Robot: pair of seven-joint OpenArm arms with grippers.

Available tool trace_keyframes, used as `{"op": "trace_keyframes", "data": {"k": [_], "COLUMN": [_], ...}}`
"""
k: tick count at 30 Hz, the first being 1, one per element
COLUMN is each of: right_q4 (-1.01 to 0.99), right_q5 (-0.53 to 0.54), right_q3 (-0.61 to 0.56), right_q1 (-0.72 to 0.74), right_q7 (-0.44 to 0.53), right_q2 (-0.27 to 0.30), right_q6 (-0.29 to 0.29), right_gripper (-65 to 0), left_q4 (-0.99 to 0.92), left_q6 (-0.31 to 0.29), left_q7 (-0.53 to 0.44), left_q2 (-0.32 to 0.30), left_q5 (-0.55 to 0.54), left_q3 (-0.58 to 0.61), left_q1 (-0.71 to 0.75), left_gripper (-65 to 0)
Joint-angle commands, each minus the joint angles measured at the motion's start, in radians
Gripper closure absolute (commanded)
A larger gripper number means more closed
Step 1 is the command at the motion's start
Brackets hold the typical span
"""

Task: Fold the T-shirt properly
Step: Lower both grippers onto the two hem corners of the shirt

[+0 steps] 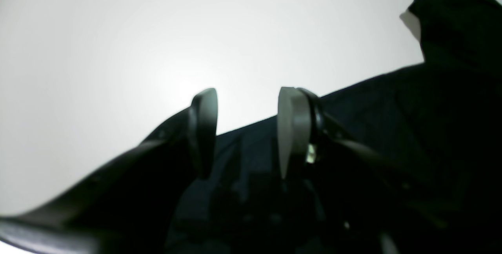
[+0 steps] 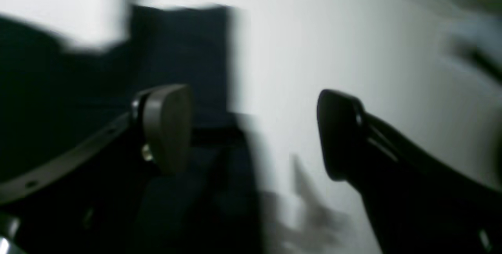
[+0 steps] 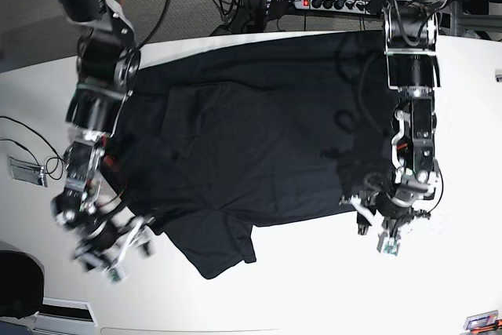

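Spread almost flat across the centre of the white desk (image 3: pixel 314 272): the T-shirt (image 3: pixel 259 139), one sleeve sticking out at lower centre. Far side folded in. Left claw (image 3: pixel 376 229) and right claw (image 3: pixel 118 253) open, gripping nothing.
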Motion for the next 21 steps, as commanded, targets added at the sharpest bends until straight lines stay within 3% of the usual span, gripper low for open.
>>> {"op": "trace_keyframes", "data": {"k": [1,7,10,14,18,21], "right_q4": [0.004,-0.079,-0.03,0.11,0.208,0.263], "right_q5": [-0.003,-0.017,-0.017,0.072,0.196,0.221], "right_q3": [-0.031,-0.167,-0.167,-0.186,-0.189,-0.191], "right_q1": [0.018,0.018,0.018,-0.008,-0.075,-0.117], "right_q7": [0.036,0.053,0.009,-0.071,-0.159,-0.203], "right_q2": [-0.013,-0.018,-0.048,-0.091,-0.093,-0.096], "right_q6": [0.01,0.01,0.011,0.032,0.032,0.032], "right_gripper": [-47.0,-47.0,-47.0,-47.0,-47.0,-47.0], "left_q4": [0.026,-0.026,-0.146,-0.349,-0.51,-0.645], "left_q6": [0.002,0.002,-0.014,-0.106,-0.158,-0.178], "left_q7": [-0.016,0.011,0.097,0.108,0.028,-0.041], "left_q2": [-0.008,-0.049,-0.151,-0.25,-0.267,-0.263], "left_q5": [-0.005,0.024,0.012,0.007,0.007,0.006], "left_q3": [-0.009,-0.121,-0.122,-0.038,-0.003,-0.004], "left_q1": [-0.005,0.018,-0.064,-0.147,-0.169,-0.183], "left_gripper": [-24.9,-24.9,-24.9,-24.9,-24.9,-24.9]}}
